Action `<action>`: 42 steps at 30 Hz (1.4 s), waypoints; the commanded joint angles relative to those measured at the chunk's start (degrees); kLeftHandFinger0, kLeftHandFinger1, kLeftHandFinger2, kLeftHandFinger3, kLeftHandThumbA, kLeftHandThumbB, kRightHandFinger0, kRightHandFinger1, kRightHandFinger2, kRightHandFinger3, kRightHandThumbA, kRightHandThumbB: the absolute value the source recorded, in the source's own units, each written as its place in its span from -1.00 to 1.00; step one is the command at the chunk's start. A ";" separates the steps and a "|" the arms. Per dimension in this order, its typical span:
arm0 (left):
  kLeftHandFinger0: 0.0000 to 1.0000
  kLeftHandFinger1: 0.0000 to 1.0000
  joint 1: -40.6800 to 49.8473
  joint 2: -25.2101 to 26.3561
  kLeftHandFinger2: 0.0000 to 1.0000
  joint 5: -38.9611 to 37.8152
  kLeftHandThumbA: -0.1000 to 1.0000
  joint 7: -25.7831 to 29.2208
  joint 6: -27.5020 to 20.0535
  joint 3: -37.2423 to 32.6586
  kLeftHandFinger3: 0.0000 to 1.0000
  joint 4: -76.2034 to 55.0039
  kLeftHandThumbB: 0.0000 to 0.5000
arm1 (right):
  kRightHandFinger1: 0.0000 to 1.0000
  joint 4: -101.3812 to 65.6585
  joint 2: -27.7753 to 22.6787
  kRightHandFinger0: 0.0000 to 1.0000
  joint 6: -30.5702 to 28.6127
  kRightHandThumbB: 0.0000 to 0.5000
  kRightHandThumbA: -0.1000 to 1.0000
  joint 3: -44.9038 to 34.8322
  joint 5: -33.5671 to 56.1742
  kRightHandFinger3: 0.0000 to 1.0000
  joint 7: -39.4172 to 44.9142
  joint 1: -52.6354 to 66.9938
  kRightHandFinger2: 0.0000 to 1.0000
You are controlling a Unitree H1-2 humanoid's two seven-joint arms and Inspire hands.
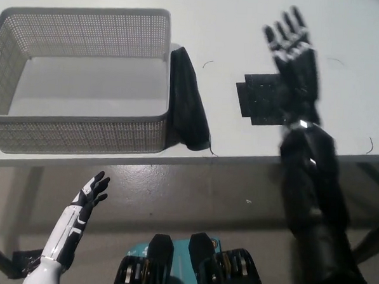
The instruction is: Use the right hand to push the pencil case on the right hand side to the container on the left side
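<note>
Pencil case touches basket, right hand spread and empty well apart; case near worktop edge may slip off.

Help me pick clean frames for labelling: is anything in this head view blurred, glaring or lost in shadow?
Head view: the right hand and its forearm are smeared by motion blur; the mesh container, the black pencil case against its right wall and the left hand low under the table edge look sharp; lighting is even and soft, with no glare on the white table; the black patch keeps little detail.
</note>
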 commanded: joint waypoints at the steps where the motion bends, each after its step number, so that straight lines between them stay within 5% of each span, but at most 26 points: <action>1: 1.00 1.00 -1.09 1.45 1.00 0.63 1.00 -0.51 -0.39 -0.17 1.00 -1.54 0.98 | 1.00 -31.80 -6.44 1.00 -0.62 0.44 1.00 -0.16 0.09 1.00 3.34 14.76 1.00; 7: 1.00 1.00 -0.75 0.95 1.00 0.10 1.00 -0.48 -0.68 -0.24 1.00 -0.97 1.00 | 1.00 -38.56 -8.69 1.00 -5.29 0.30 1.00 -1.01 3.08 1.00 5.33 30.02 1.00; 19: 1.00 1.00 -2.77 1.70 1.00 -0.56 1.00 -0.50 -1.21 0.37 1.00 -0.57 0.91 | 1.00 -28.55 -7.94 1.00 -9.07 0.04 1.00 3.16 -3.09 1.00 5.87 38.45 1.00; 26: 1.00 1.00 -3.51 2.34 1.00 -3.47 1.00 -1.14 -1.91 1.17 1.00 1.18 0.96 | 1.00 -17.20 -8.11 1.00 -9.07 0.53 1.00 6.19 -7.77 1.00 5.56 35.87 1.00; 33: 1.00 1.00 -3.99 2.66 1.00 -4.22 1.00 -0.36 -4.02 2.73 1.00 5.66 1.00 | 1.00 -8.41 -8.00 1.00 -9.07 0.72 1.00 6.60 -7.90 1.00 6.72 31.28 1.00; 42: 1.00 1.00 -4.16 2.92 1.00 -4.15 1.00 -0.51 -4.02 4.68 1.00 9.22 1.00 | 1.00 -2.46 -7.84 1.00 -9.07 0.68 1.00 6.54 -9.50 1.00 7.09 28.17 1.00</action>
